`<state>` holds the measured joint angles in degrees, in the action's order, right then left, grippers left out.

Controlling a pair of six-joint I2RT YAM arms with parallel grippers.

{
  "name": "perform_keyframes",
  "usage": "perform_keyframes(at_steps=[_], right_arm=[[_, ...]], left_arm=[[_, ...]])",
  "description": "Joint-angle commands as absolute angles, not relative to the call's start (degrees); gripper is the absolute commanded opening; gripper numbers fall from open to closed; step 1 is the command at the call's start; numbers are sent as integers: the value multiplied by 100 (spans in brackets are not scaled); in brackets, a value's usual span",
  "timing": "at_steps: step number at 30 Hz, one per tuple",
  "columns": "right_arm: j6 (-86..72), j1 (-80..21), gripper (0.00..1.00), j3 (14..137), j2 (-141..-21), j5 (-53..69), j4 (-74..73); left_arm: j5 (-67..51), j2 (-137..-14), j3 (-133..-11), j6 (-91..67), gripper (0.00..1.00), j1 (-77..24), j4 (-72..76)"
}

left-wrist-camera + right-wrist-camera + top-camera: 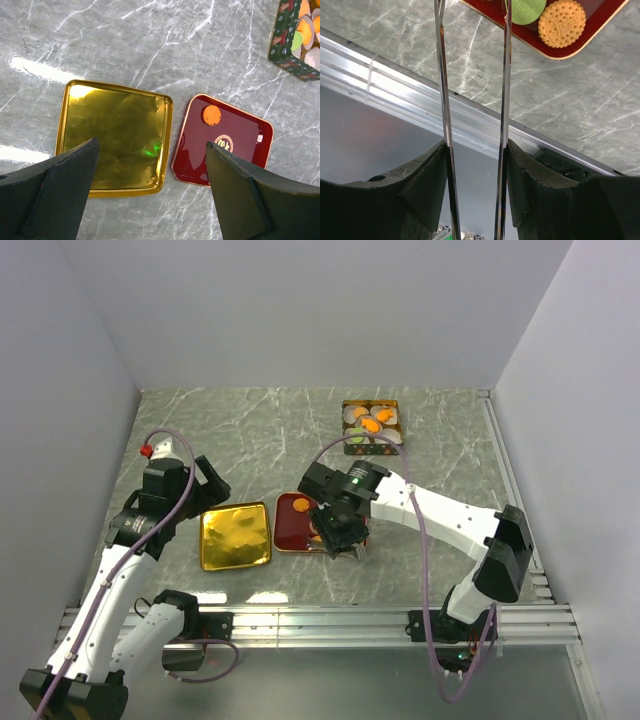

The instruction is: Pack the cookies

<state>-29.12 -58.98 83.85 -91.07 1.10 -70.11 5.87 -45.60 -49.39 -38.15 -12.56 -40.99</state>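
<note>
A red tray (291, 516) lies at the table's middle with a gold emblem (224, 143) printed on it. An orange cookie (211, 115) sits on it in the left wrist view. The right wrist view shows a green cookie (527, 10) and an orange cookie (562, 23) at the tray's corner (580, 42). My right gripper (340, 532) hovers over the tray's near right part, part open, holding metal tweezers (505, 100). Their tips run out of view near the green cookie. My left gripper (150, 195) is open and empty above the gold lid's left edge.
A green patterned tin (371, 426) stands at the back right, holding white paper cups with orange and green cookies; it also shows in the left wrist view (295, 55). A metal rail (320, 620) runs along the near table edge. Grey walls enclose the table.
</note>
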Motion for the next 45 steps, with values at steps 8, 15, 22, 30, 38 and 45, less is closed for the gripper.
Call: perform_keyframes(at_steps=[8, 15, 22, 30, 38, 45], right_arm=[[-2865, -6012, 54, 8569, -9474, -220, -7216], [-2795, -6029, 54, 8683, -9589, -369, -7444], [-2725, -6073, 52, 8965, -9677, -290, -7602], [-2725, -6143, 49, 8904, -9729, -123, -7585], [-2689, -6196, 50, 8894, -9843, -44, -7576], [-2654, -6249, 50, 8947, -9923, -61, -7620]], left_arm=[[598, -4439, -4939, -3753, 93, -1248, -3938], [633, -4412, -4939, -3753, 93, -1248, -3946], [659, -4395, -4948, -3771, 93, -1248, -3955], [677, -4368, -4948, -3779, 93, -1248, -3964], [686, -4359, -4948, -3788, 93, -1248, -3964], [694, -4342, -4939, -3788, 93, -1248, -3964]])
